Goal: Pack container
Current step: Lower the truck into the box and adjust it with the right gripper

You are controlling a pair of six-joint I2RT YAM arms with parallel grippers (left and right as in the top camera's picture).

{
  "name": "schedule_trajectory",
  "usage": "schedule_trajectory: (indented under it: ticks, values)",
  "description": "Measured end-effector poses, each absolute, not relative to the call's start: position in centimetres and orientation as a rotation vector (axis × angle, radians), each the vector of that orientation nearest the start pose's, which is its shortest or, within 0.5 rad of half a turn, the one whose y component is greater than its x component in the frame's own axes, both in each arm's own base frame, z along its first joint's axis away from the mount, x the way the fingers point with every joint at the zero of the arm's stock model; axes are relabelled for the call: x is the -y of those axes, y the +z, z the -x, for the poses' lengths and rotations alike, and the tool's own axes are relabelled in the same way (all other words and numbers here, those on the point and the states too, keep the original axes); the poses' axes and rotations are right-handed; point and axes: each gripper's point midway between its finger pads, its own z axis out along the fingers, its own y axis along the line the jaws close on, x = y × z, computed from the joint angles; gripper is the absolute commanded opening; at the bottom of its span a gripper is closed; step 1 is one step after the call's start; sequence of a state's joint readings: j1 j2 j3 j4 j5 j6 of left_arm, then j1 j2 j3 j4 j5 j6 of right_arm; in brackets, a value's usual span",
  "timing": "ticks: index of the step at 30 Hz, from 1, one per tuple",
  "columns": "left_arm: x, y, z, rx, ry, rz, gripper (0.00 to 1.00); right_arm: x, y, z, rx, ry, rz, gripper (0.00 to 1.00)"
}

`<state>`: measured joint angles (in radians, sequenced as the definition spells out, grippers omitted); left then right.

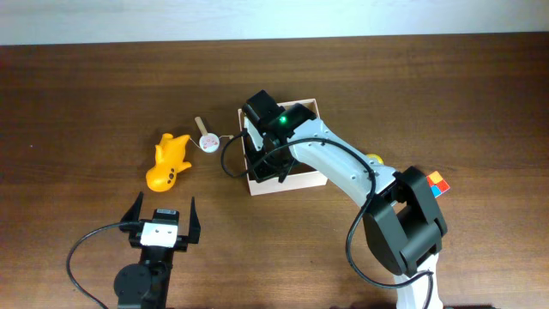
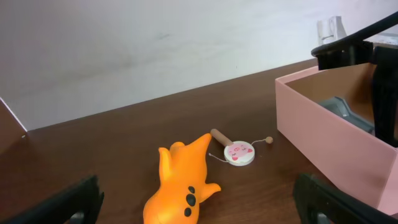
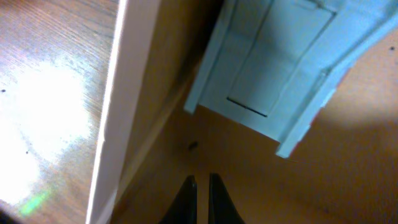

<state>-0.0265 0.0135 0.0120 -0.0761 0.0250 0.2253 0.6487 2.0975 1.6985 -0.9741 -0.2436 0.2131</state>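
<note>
The container (image 1: 290, 181) is a shallow pink box with a tan inside, at the table's centre. In the left wrist view its near wall (image 2: 326, 140) is at the right. My right gripper (image 1: 267, 161) reaches down into it. Its fingertips (image 3: 202, 182) are shut with nothing between them, just above the tan floor near the left wall (image 3: 127, 93). A light blue toy (image 3: 273, 68) lies inside, ahead of the fingertips. My left gripper (image 1: 163, 211) stands open near the front edge. An orange toy (image 1: 169, 161) lies just beyond it, between the spread fingers (image 2: 74, 202).
A small round rattle drum (image 1: 208, 141) with a wooden handle lies between the orange toy (image 2: 180, 183) and the container. A colour cube (image 1: 437, 183) and a yellow object (image 1: 375, 159) sit to the right, partly behind the right arm. Black cables run along my arms.
</note>
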Motion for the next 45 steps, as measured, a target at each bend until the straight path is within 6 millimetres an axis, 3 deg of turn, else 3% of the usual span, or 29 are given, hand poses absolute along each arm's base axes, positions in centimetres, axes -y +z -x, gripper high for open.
schedule_trajectory:
  ticks: [15, 29, 38, 41, 45]
  values:
    - [1.1, 15.8, -24.6, -1.634, 0.131, -0.226, 0.99, -30.6, 4.4, -35.2, -2.903, 0.386, 0.697, 0.04]
    - [1.1, 15.8, -24.6, -1.634, 0.131, -0.226, 0.99, -31.0, 4.9, -38.2, -2.765, 0.31, 0.716, 0.04]
    - [1.1, 15.8, -24.6, -1.634, 0.131, -0.226, 0.99, -30.6, 4.7, -37.5, -2.79, 0.299, 0.754, 0.04]
    - [1.1, 15.8, -24.6, -1.634, 0.131, -0.226, 0.99, -30.4, 5.2, -36.9, -2.819, 0.302, 0.776, 0.04]
    - [1.1, 15.8, -24.6, -1.635, 0.131, -0.226, 0.99, -30.8, 7.7, -37.2, -2.804, 0.313, 0.799, 0.04]
